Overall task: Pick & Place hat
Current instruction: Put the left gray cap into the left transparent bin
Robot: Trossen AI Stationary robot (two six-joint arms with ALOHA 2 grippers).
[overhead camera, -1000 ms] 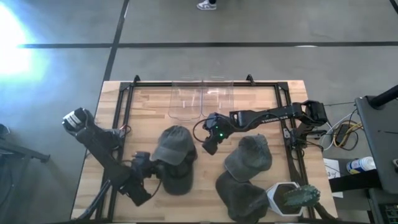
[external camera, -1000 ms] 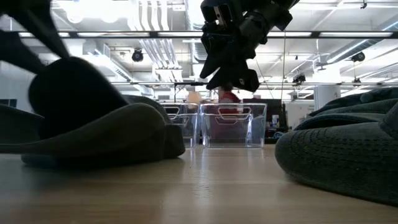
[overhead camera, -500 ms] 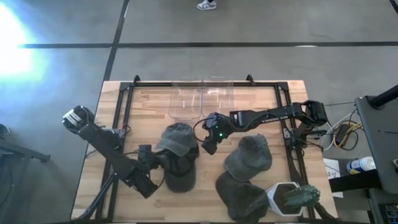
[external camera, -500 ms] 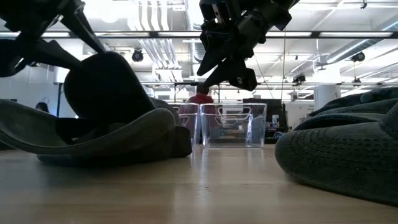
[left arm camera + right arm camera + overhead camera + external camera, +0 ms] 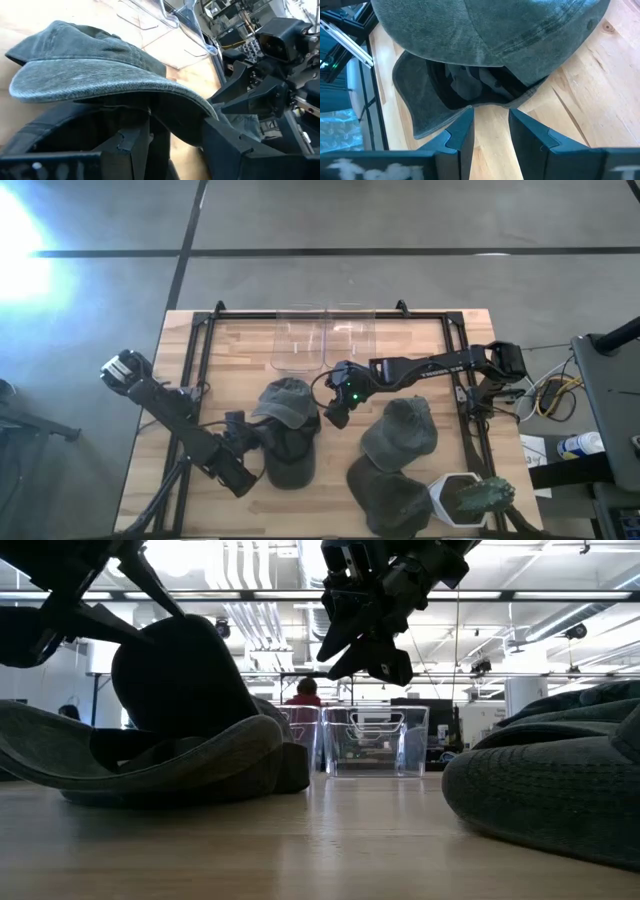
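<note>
Two hats lie stacked left of the table's middle: a grey-green cap on top of a darker hat. My left gripper reaches into this stack from the left, at the upper cap's brim, and is part open around it. My right gripper hovers open just right of the stack, above the table, touching nothing. Two more hats lie to the right. My left gripper has the upper cap's brim between its two fingers, coming about level from the table's left side. The lower hat's left side is raised; its right side rests on the table.
Two clear bins stand at the far edge behind the stack. A white pot with a plant sits at the near right corner. A black frame borders the wooden tabletop. A person shows far behind the bins.
My left gripper has moved toward the table's right, into the hat stack. The darker lower hat has shifted slightly toward the far edge, and its left side with the brim has tipped up off the table while its right side stayed down.
</note>
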